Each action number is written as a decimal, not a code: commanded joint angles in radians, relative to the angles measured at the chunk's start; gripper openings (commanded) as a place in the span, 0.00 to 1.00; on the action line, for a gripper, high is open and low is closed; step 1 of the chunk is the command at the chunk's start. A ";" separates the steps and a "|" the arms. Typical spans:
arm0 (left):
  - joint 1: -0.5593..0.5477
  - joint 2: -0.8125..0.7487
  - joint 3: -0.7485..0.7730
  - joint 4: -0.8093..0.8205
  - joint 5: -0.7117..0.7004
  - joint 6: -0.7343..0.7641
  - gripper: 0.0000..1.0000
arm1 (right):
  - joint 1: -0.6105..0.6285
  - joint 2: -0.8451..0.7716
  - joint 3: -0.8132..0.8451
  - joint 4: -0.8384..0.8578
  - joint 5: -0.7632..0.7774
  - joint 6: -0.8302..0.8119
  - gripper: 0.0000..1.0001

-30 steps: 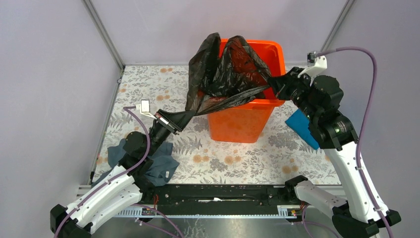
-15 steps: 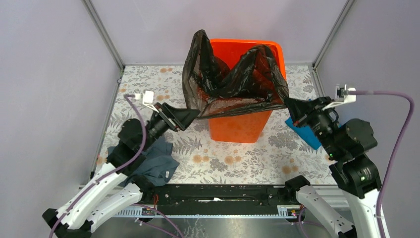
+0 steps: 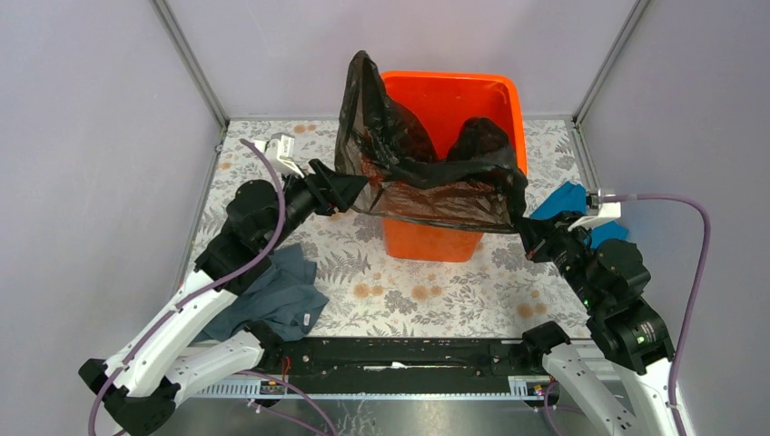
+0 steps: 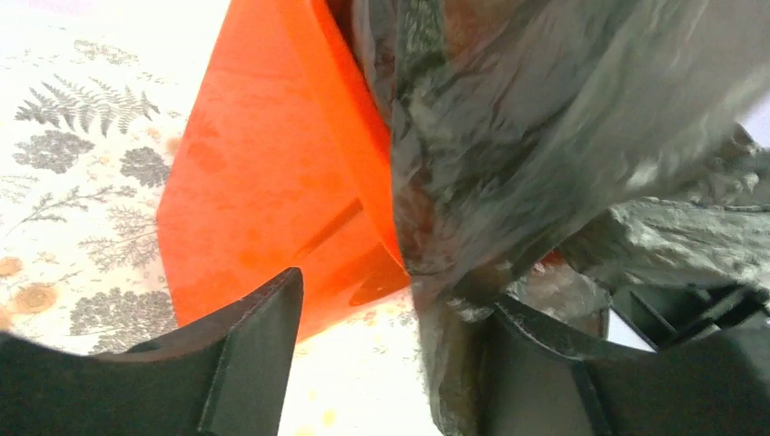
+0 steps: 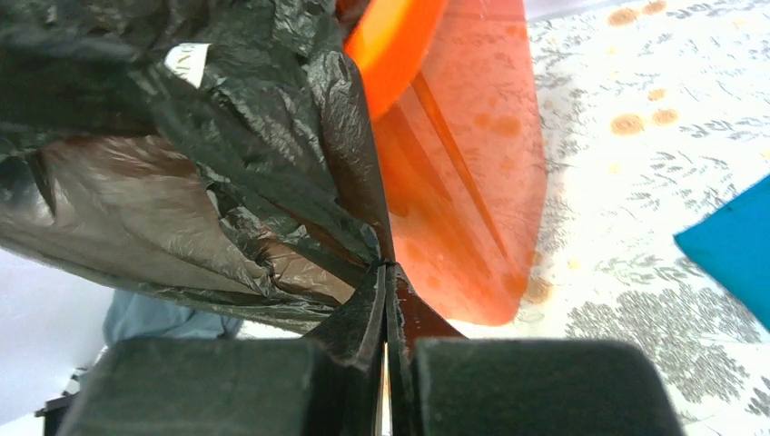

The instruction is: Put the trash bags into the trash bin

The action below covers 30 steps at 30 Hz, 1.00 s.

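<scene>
The orange trash bin [image 3: 444, 239] stands at the back middle of the table. One black trash bag [image 3: 436, 186] hangs over its front rim and left corner, and part of it stands up at the back left. My left gripper [image 3: 350, 192] is at the bin's left front corner. In the left wrist view this gripper [image 4: 390, 354] is open, and bag film [image 4: 508, 136] lies against its right finger [image 4: 545, 363]. My right gripper [image 3: 528, 229], off the bin's right front corner, is shut on the bag's edge. In the right wrist view its tips [image 5: 386, 272] pinch the film [image 5: 182, 182] beside the bin [image 5: 472, 163].
A grey-blue cloth [image 3: 272, 295] lies on the flowered table under my left arm. A bright blue cloth [image 3: 567, 200] lies to the right of the bin, behind my right gripper. Grey walls close in the table on three sides.
My left gripper let go of the bag, opened, and moved up to the bin's left corner. My right gripper pulled the bag's edge down and nearer, stretching it over the front rim.
</scene>
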 commanded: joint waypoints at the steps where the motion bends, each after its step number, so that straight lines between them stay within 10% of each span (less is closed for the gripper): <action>1: 0.003 0.001 0.011 0.038 -0.060 0.050 0.56 | -0.002 -0.026 0.002 -0.049 0.079 -0.051 0.01; 10: 0.003 0.011 -0.043 0.116 0.014 0.021 0.13 | -0.001 0.199 0.466 -0.240 -0.180 -0.444 0.99; 20: 0.004 -0.013 -0.105 0.158 0.065 -0.031 0.02 | -0.002 0.646 0.943 0.035 -0.799 -0.299 1.00; 24: 0.003 -0.011 -0.110 0.173 0.080 -0.045 0.00 | 0.017 0.833 1.106 0.113 -0.777 -0.125 1.00; 30: 0.003 -0.021 -0.108 0.187 0.084 -0.052 0.00 | 0.259 1.068 1.408 -0.204 -0.469 -0.336 1.00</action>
